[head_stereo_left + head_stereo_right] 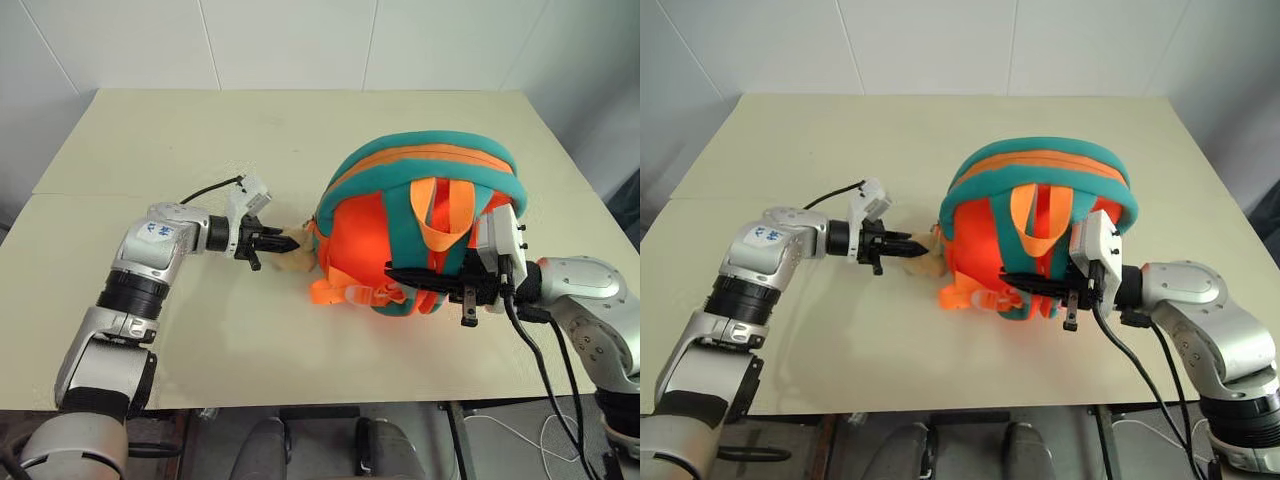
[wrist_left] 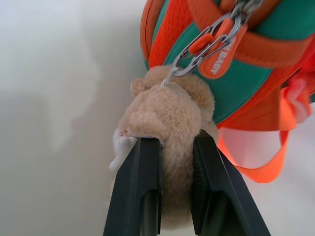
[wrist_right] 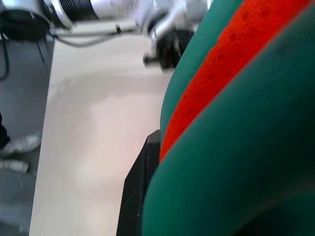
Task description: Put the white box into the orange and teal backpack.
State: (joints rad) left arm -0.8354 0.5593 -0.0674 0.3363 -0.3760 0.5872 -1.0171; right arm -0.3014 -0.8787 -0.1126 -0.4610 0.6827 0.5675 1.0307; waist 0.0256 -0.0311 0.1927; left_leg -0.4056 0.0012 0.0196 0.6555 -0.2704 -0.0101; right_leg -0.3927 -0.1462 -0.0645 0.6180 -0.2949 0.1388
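The left gripper point(image 2: 174, 147) is clamped on the plush toy point(image 2: 170, 115) between its fingers. The right gripper point(image 1: 425, 277) grips the orange and teal backpack point(image 1: 420, 165) strap. Closure can't be told. Next — likely releasing the plush toy.

A cream table point(image 1: 150, 130) stands against a white tiled wall point(image 1: 300, 40)

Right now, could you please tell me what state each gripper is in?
Left gripper: shut on the plush toy.
Right gripper: closed on the orange and teal backpack.
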